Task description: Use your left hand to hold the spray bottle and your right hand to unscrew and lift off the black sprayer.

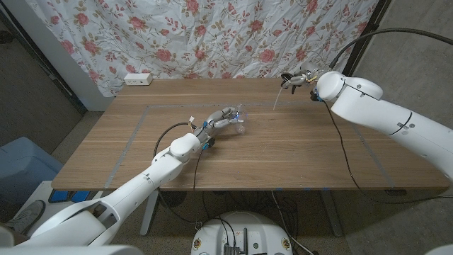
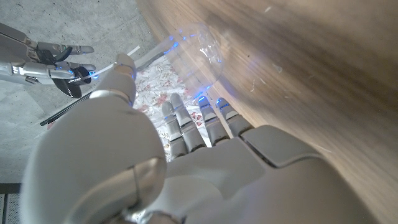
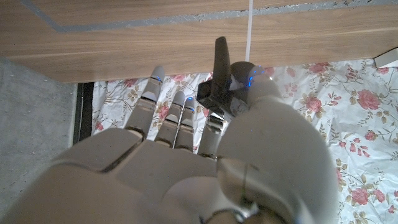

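The clear spray bottle stands near the table's middle, and my left hand is wrapped around it. In the left wrist view the transparent bottle sits beyond my left hand's fingers. My right hand is raised at the back right, well clear of the bottle, and holds the black sprayer with its thin white dip tube hanging down. The right wrist view has the black sprayer pinched in my right hand, with the white tube running off toward the table.
A white power strip lies at the table's back left corner. A flowered curtain hangs behind the table. Grey tape lines mark a rectangle on the wood. A blue bin stands on the floor at the left.
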Tool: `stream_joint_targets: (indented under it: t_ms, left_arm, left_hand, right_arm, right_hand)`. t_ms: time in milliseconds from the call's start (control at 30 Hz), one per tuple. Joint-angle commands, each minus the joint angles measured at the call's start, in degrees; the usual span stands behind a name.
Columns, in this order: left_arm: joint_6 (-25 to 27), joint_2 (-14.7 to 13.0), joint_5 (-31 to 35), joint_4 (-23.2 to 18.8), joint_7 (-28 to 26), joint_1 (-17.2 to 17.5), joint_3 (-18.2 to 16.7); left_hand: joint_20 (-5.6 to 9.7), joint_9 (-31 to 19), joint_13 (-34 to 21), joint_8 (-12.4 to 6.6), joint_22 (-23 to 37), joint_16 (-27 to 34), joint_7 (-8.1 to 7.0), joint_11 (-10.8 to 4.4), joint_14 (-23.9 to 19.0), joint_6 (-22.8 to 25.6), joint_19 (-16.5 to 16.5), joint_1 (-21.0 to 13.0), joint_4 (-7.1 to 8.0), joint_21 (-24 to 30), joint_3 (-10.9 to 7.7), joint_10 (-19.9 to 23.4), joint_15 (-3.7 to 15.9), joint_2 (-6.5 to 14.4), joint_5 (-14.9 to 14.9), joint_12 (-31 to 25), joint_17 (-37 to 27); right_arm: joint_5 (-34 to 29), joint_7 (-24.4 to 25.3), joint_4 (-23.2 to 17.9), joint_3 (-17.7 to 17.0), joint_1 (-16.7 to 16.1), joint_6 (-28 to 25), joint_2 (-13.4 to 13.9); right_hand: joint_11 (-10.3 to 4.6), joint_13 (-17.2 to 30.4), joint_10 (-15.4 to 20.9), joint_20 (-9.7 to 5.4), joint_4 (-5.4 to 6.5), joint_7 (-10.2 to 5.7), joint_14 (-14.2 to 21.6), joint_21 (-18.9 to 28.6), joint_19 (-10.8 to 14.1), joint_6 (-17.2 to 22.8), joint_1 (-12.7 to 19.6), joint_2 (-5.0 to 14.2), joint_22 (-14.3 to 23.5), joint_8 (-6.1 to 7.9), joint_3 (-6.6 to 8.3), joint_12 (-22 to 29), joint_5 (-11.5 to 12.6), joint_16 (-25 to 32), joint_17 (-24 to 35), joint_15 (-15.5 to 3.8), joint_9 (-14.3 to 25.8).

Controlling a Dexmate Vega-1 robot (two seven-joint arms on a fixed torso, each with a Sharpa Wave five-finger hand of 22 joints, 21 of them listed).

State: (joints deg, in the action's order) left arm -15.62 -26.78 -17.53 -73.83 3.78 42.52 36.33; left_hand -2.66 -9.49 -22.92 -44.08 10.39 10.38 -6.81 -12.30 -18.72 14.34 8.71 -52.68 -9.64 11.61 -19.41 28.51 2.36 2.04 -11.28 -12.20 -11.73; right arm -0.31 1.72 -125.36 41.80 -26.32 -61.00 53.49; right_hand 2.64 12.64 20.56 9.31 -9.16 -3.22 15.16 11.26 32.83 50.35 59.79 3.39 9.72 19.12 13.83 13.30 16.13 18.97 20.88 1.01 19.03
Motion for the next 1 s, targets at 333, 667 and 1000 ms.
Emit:
stream_joint_targets:
  t_ms: [333,667,1000]
  left_arm:
    - [0.8,-0.5,-1.0,0.1,1.6,-0.1,0.1]
    - [2.0,-1.4,-0.8,-0.9,2.7,-0.1,0.5]
    - [2.8,-2.0,-0.8,-1.4,3.5,-0.2,0.8]
  left_hand:
    - [-0.29,-0.4,1.4,2.57,0.1,0.4,-5.64,0.69,1.0,4.7,-0.5,0.5,0.09,-0.3,0.20,-2.3,3.68,-0.5,-0.5,0.8,0.7]
    - [-0.47,-0.4,3.1,5.25,0.0,0.1,-5.70,1.75,2.7,4.6,-1.2,0.3,-0.14,-0.4,0.17,-4.6,2.84,-0.9,-0.6,1.2,1.2]
    - [-0.73,-0.5,4.8,7.98,-0.1,-0.2,-5.71,2.87,4.8,4.1,-2.1,0.2,-0.19,-0.5,0.17,-7.4,1.77,-1.5,-0.6,1.5,1.5]
  right_arm:
    - [1.9,1.5,2.0,-0.6,-1.2,0.0,-0.8]
    - [2.8,2.3,2.2,-1.2,-1.9,0.2,-0.9]
    - [3.8,3.1,2.1,-1.9,-2.7,0.6,-0.8]
  right_hand:
    - [-0.25,0.3,0.0,-0.68,0.13,-0.95,0.0,0.0,0.2,0.6,-0.6,0.00,0.2,-0.32,-0.19,-0.1,0.3,0.5,0.2,-0.39,0.0]
    - [-0.42,0.3,0.2,-0.76,0.10,-1.03,0.1,0.0,0.2,0.7,-0.5,0.04,0.2,-0.37,-0.21,-0.1,0.3,0.6,0.3,-0.40,0.0]
    - [-0.60,0.4,0.3,-0.78,0.06,-1.08,0.3,0.0,0.3,0.9,-0.5,0.06,0.2,-0.31,-0.23,-0.1,0.3,0.7,0.3,-0.32,0.0]
